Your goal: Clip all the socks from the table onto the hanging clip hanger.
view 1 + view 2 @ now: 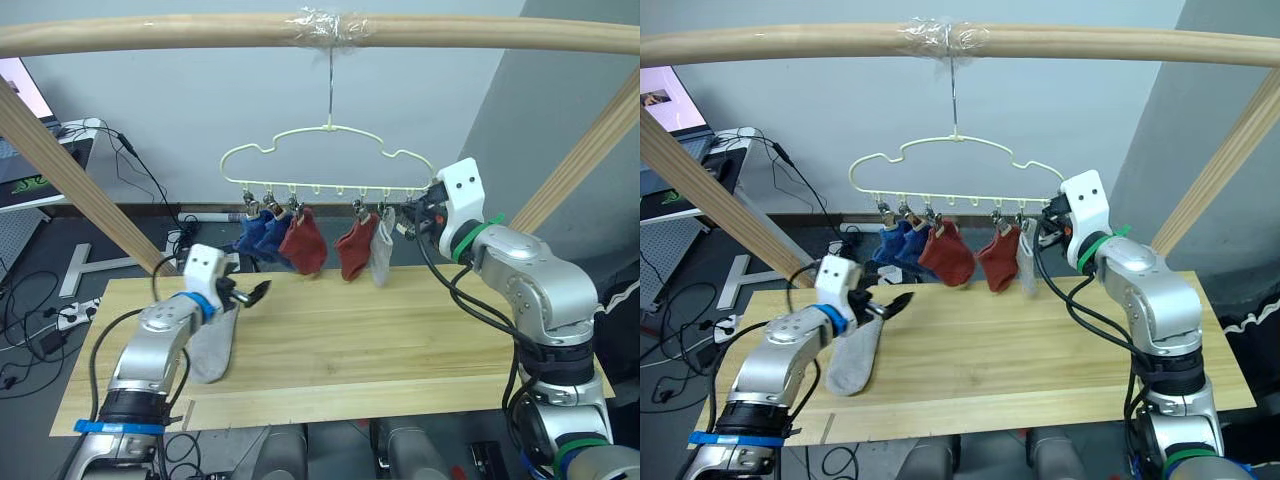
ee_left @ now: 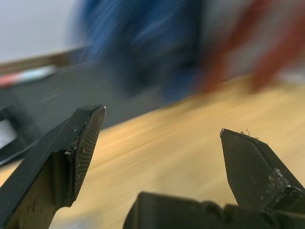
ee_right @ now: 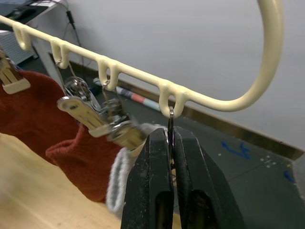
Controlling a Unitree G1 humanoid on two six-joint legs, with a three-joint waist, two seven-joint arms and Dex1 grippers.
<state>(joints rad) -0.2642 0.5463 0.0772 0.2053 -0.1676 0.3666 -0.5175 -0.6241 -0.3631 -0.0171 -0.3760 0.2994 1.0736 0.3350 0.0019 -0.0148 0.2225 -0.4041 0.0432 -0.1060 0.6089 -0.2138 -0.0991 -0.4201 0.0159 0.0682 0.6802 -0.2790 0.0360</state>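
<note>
Five socks already hang from the clip hanger (image 1: 330,165): two blue socks (image 1: 262,238) at the robot's left end, then two red socks (image 1: 303,243), then one grey sock (image 1: 382,252). The hanger's hook is over the wooden pole (image 1: 320,32) above the worktop (image 1: 400,330). The last grey sock (image 1: 213,345) lies on the worktop near its left end, toe pointing towards the robot.

The left hand (image 1: 250,293) hangs just above the cuff end of that sock with its fingers (image 2: 81,143) spread and nothing between them. The right hand (image 3: 170,157) is raised at the hanger's right end, fingers pressed together on the last clip (image 3: 170,125), which hangs from the outermost loop beside the hung grey sock.

The step in hand looks like the final one: the right hand has the empty clip ready, and the left has yet to pick up the sock. Next, the left hand should drop onto the cuff, pinch it, and lift it across to the right end of the hanger. The right hand must then squeeze the clip open so the cuff can slide in, without setting the hanger swinging.
</note>
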